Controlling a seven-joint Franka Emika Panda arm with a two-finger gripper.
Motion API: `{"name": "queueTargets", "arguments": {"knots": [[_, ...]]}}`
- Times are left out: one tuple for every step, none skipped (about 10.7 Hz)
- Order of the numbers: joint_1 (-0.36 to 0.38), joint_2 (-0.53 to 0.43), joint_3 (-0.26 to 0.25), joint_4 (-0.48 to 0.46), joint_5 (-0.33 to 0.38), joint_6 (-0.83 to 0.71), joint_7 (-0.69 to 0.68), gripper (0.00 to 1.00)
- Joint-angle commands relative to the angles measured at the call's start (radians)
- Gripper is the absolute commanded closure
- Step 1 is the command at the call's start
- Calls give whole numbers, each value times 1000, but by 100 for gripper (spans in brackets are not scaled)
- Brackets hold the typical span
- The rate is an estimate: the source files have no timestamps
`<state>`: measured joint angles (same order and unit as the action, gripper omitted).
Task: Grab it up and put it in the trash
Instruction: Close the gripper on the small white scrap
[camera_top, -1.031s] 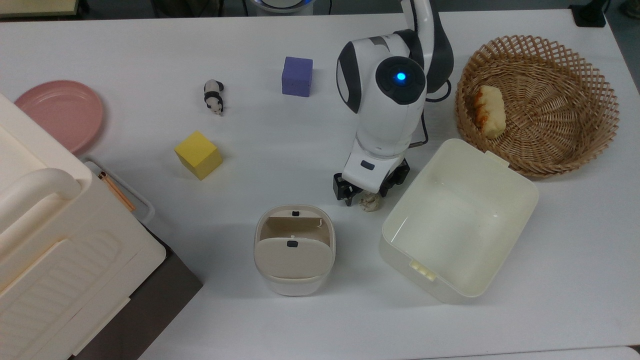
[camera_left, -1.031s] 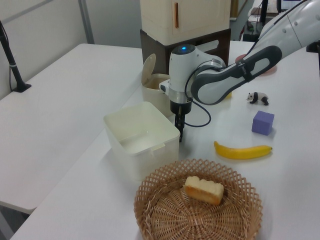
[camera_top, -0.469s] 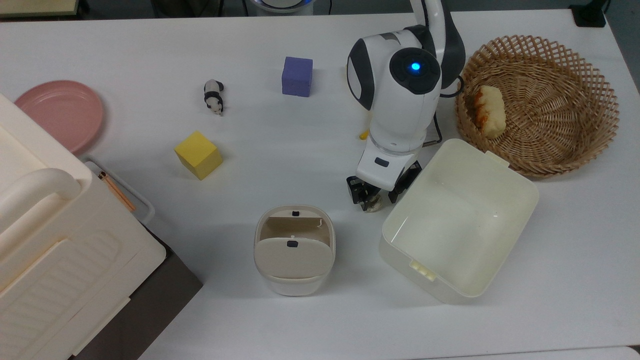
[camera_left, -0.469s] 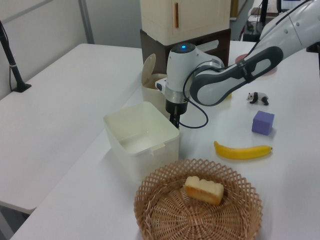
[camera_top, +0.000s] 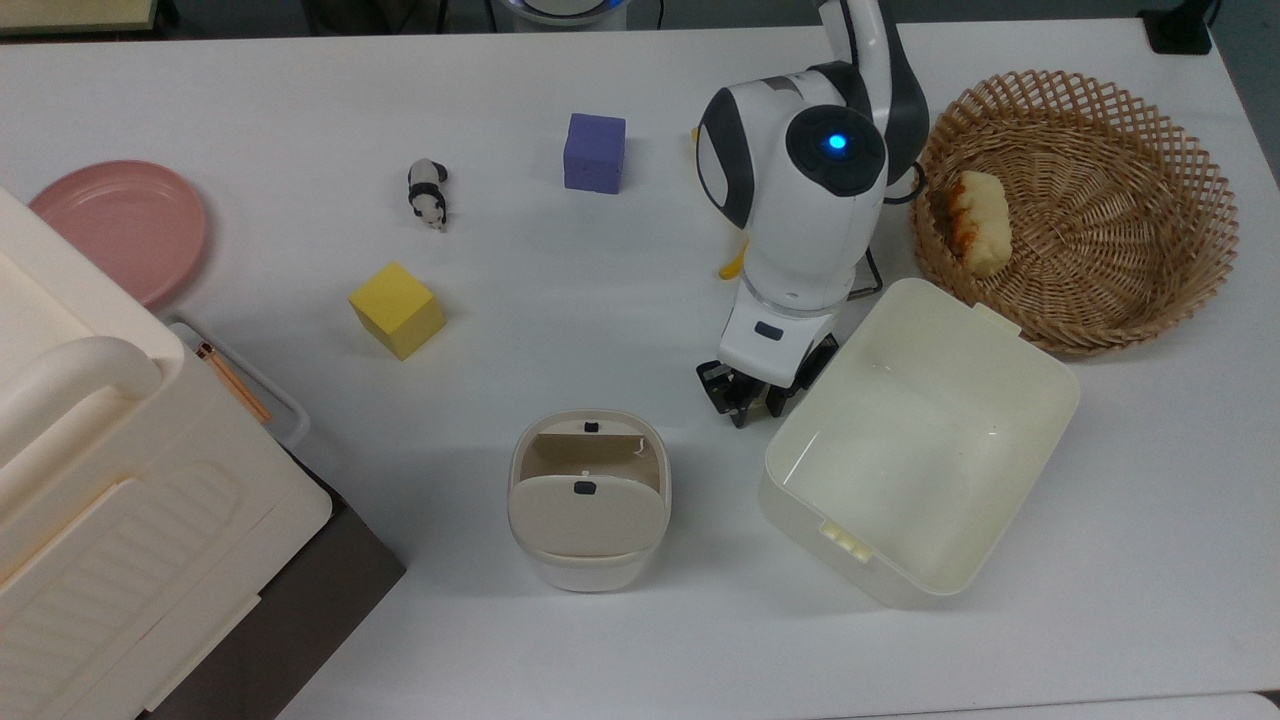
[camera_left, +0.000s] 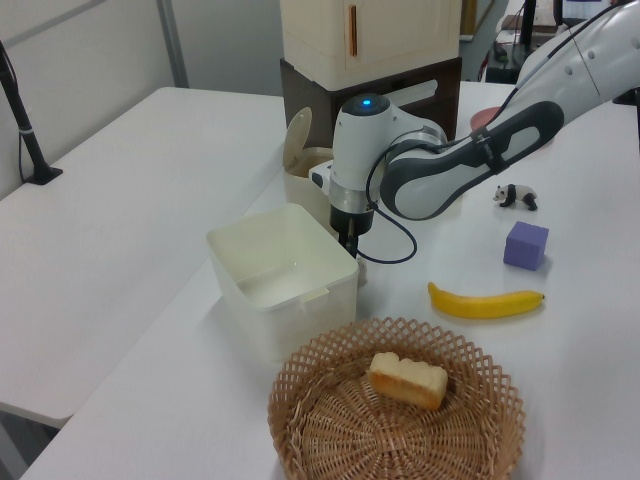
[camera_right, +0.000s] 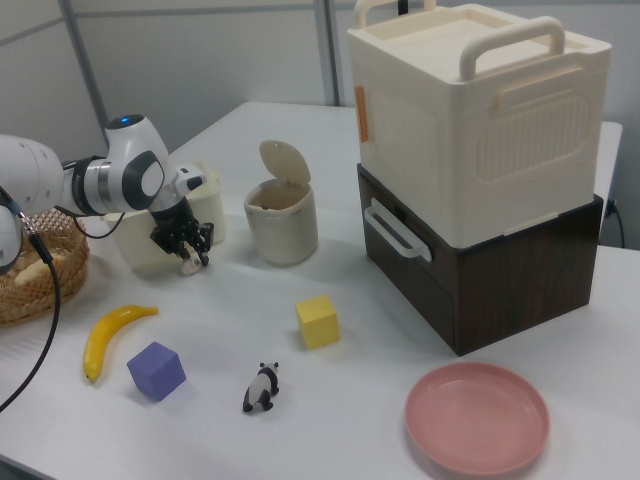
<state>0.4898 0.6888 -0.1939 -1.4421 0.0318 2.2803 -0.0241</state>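
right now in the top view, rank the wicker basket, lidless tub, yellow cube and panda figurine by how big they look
1. wicker basket and lidless tub: look about alike, too close to rank
2. yellow cube
3. panda figurine

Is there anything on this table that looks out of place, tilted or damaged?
Nothing looks spilled or broken. The trash bin stands upright with its flap lid tipped up, so its mouth is open. The gripper is low over the paper wad, beside the lidless tub. The banana lies loose on the table.
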Motion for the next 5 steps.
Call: {"name": "queueTargets", "arguments": {"knots": [[23,-2,-13,14,-16,2,10,63],[23,-15,-19,12,-16,-1,6,63],[21,-20,-21,12,-16,-13,6,63],[21,-20,-21,14,-16,-15,6,51],[23,-22,-21,11,-18,-21,3,33]]}}
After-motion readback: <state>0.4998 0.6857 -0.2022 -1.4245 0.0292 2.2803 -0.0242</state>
